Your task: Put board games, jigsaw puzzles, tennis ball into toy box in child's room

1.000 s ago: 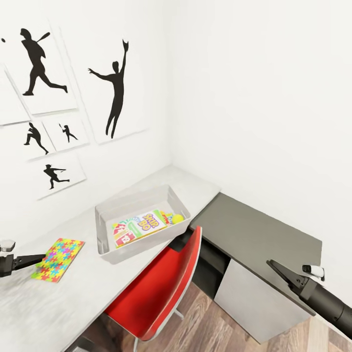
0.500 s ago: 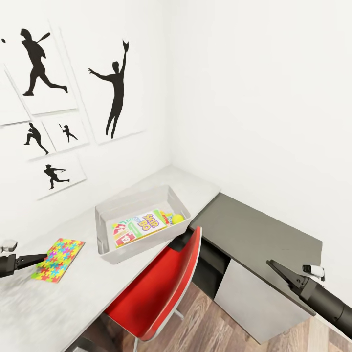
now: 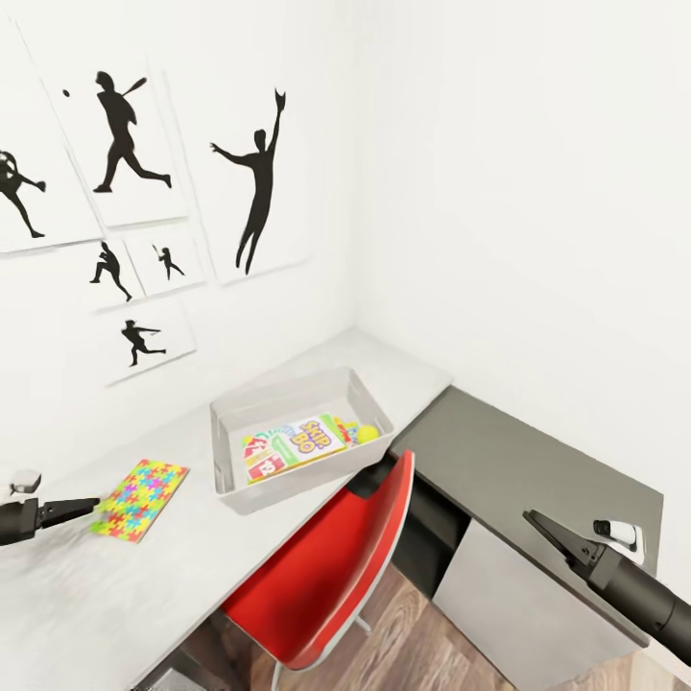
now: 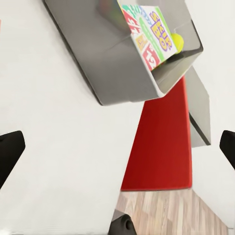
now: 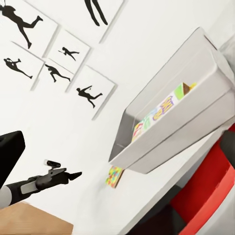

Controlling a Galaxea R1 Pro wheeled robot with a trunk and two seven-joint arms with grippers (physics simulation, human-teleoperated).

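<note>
The light grey toy box (image 3: 228,451) stands on the pale table (image 3: 144,585). Inside it lie the green "SKIP BO" board game (image 3: 305,440) and the tennis ball (image 3: 368,434). One multicoloured jigsaw puzzle (image 3: 144,487) lies flat on the table, left of the box. My left gripper (image 3: 94,503) hovers at the puzzle's near left edge; the left wrist view shows its fingers (image 4: 10,149) wide apart and empty, looking at the toy box (image 4: 117,68). My right gripper (image 3: 549,533) hangs open and empty over the dark side unit. The bed is out of view.
A red chair (image 3: 326,566) is tucked against the table just in front of the box. A lower dark grey-topped unit (image 3: 528,461) runs along the right wall. White walls with black baseball-player prints (image 3: 254,192) close the corner. Wood floor (image 3: 403,633) lies below.
The whole scene in the head view has shifted right, so the camera moved. The left gripper stays at the puzzle's edge. The right arm holds its pose.
</note>
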